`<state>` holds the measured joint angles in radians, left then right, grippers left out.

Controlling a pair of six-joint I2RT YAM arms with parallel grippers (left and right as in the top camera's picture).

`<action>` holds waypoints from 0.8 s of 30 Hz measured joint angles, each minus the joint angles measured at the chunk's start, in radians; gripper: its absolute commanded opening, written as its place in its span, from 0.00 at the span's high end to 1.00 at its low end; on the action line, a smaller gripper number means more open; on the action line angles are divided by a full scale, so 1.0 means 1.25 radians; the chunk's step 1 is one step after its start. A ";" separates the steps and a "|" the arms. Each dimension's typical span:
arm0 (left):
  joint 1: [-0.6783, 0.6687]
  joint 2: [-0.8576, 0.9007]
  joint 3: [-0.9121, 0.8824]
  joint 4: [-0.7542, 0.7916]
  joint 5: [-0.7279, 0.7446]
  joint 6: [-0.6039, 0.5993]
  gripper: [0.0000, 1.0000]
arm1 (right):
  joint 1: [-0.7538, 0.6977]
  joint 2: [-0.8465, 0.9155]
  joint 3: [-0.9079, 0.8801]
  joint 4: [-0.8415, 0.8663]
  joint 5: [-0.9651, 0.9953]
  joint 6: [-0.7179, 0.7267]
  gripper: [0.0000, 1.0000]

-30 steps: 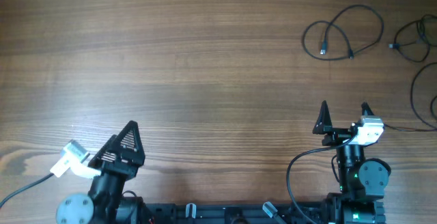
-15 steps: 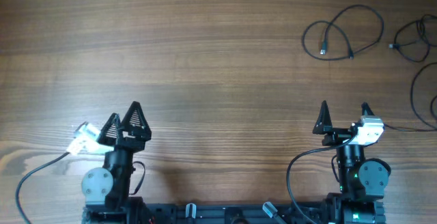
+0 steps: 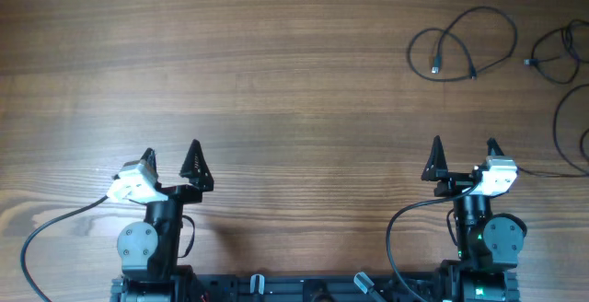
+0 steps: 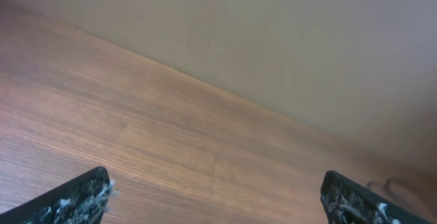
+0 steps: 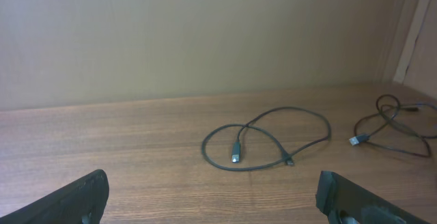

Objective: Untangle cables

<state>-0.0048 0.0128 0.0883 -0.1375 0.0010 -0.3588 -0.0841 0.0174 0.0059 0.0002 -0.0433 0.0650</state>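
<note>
One thin black cable (image 3: pixel 435 63) lies in a loose loop at the far right of the table, both small plugs showing. A second cable (image 3: pixel 531 61) and a third cable (image 3: pixel 557 122) run off the right edge. In the right wrist view the looped cable (image 5: pixel 235 152) lies ahead and the second cable (image 5: pixel 356 141) is to its right. My right gripper (image 3: pixel 465 144) (image 5: pixel 215 197) is open and empty, well short of the loop. At the near left, far from every cable, my left gripper (image 3: pixel 171 152) (image 4: pixel 215 197) also stands open over bare wood.
The wooden table (image 3: pixel 276 72) stretches bare from the left to the centre. Black wires (image 3: pixel 396 228) hang from both wrist cameras toward the near edge. A plain beige wall (image 5: pixel 205 39) stands behind the table's far edge.
My left arm has swung round and shifted forward, so its gripper now points straight away from the base. The right arm and the cables have not moved.
</note>
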 measured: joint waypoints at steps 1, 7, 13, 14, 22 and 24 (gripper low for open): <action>0.000 0.000 -0.006 0.001 0.006 0.031 0.00 | 0.000 0.000 0.000 0.000 0.000 0.000 0.00; 0.000 0.000 -0.054 0.039 0.034 0.083 0.00 | 0.000 0.000 0.000 0.000 0.000 0.000 0.00; 0.000 0.000 -0.055 0.045 0.044 0.119 0.00 | 0.000 0.000 0.000 0.000 0.000 0.000 0.00; 0.000 0.000 -0.055 0.045 0.045 0.123 0.00 | 0.000 0.000 0.000 0.000 0.000 0.000 0.00; 0.000 0.000 -0.055 0.045 0.051 0.144 0.00 | 0.000 0.000 0.000 0.000 0.000 0.000 0.00; 0.000 0.000 -0.055 0.045 0.054 0.154 0.00 | 0.000 0.000 0.000 0.000 0.000 0.000 0.00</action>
<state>-0.0048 0.0128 0.0193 -0.0807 0.0689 -0.1661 -0.0841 0.0174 0.0059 0.0002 -0.0437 0.0650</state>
